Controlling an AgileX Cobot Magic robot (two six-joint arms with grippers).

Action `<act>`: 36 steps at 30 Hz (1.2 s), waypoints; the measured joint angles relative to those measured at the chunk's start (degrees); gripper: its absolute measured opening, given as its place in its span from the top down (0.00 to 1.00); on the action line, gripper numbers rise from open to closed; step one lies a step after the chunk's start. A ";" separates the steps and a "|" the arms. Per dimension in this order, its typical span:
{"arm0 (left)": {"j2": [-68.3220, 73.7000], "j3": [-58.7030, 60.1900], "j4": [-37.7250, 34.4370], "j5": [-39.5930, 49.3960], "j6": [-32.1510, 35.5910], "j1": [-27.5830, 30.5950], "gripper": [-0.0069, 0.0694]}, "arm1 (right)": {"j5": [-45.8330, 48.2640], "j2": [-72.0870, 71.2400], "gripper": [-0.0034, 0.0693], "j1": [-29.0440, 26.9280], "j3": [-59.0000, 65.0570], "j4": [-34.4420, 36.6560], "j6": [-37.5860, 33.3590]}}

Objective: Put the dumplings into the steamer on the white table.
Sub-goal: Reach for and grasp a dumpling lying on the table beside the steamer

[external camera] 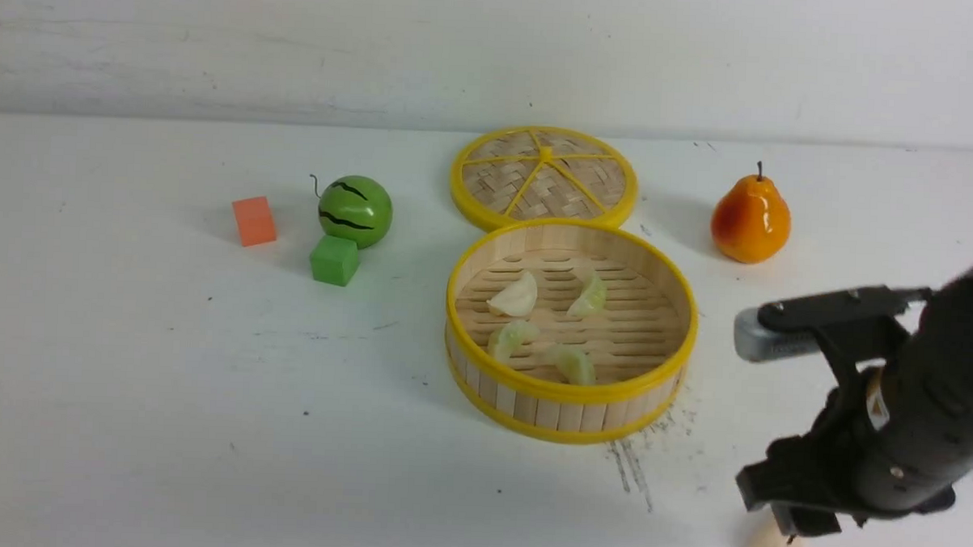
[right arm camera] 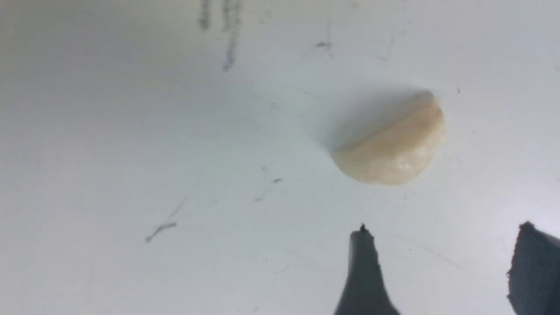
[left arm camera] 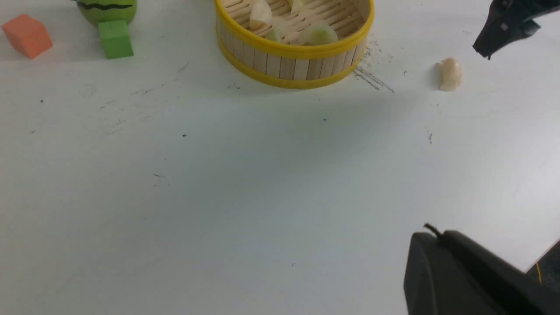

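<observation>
Closing in: the robot's black right gripper (right arm camera: 444, 232) hovers low over the scuffed white table (external camera: 208, 377), jaws spread wide and empty, its tips just short of a lone cream-coloured, crescent-shaped toy dumpling (right arm camera: 393, 148).
Stray dumpling: lying on the bare tabletop toward the front right, well apart from the steamer and touching neither finger.
Steamer: the round, shallow bamboo tray with slatted floor and yellow rims (external camera: 563, 389) sits mid-table, with four pale green-and-cream dumplings (external camera: 516, 297) already on its slats.
Left gripper: the dark left gripper (left arm camera: 431, 245) is closed, carries nothing that shows, and sits near the table's front, away from the action.
Step in hand: by the look of it, the approach to the fifth and final pickup.
Next move: the right gripper likely needs to advance until the dumpling sits between its fingers, drop to the tabletop and close gently. The piece is small, rounded and low, so an off-centre pinch could squirt it aside.
After that: a lift clear of the yellow rim, a carry over the tray, and a release onto free slats.
</observation>
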 joint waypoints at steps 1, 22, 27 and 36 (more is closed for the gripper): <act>0.00 0.00 0.00 0.00 0.00 0.00 0.92 | -1.68 0.24 0.36 0.00 1.11 -1.49 2.95; 0.00 0.00 -2.40 4.00 0.00 0.00 0.92 | -14.75 13.54 0.42 0.00 3.50 -8.21 27.72; 0.00 0.00 -2.40 4.44 0.00 0.00 0.91 | -15.06 13.43 0.61 0.00 3.50 -4.39 20.57; 0.00 0.00 -2.40 4.44 0.00 0.00 0.91 | -8.59 13.13 0.61 0.26 -3.98 -2.37 8.06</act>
